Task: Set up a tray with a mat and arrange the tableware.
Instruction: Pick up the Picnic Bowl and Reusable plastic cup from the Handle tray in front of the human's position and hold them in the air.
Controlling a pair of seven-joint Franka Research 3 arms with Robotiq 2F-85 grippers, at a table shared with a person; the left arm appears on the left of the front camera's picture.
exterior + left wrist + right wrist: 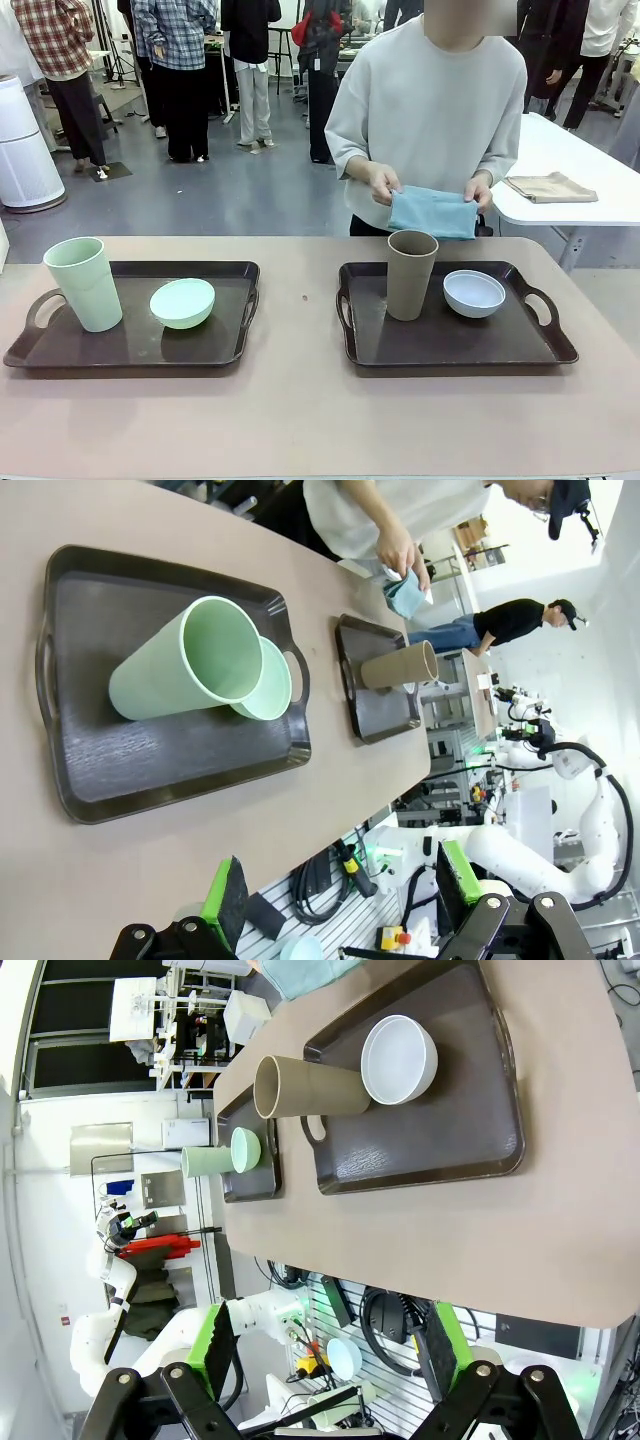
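Status: both arms parked back from the near table (300, 410) edge. The left gripper (340, 905) has its jaws spread full wide with nothing between the green pads. The right gripper (330, 1360) is the same, wide and empty.

Mat (432, 212): folded blue cloth, held off the table at the far edge by the person's two hands (384, 183) (479, 192).
- From the right jaws it is ahead and far, past the right tray (460, 352), roughly in line with the brown cup (411, 275).
- From the left jaws it is ahead but well off to one side, beyond both trays.
- Of the two arms, the right is nearer. The person's hands already have it.
- The fold's long axis runs across the table, parallel to the trays' long sides.

Tableware:
- The green cup (85, 285) stands upright on the left tray (130, 352), ahead of the left jaws. The green bowl (183, 303) is just beside it, not touching.
- The brown cup stands upright on the right tray, ahead of the right jaws. The white bowl (474, 293) is just beside it, with a small gap.

My read:
- Neither tray has a mat on it, so the task looks to be at its start.
- Cup and bowl probably have to come off a tray before the cloth can lie flat.
- If the mat gets handed over, the right arm is the natural taker, closing across the thin folded edge.
- Risk: the brown cup is tall and sits on that reach line, so a low approach could tip it.
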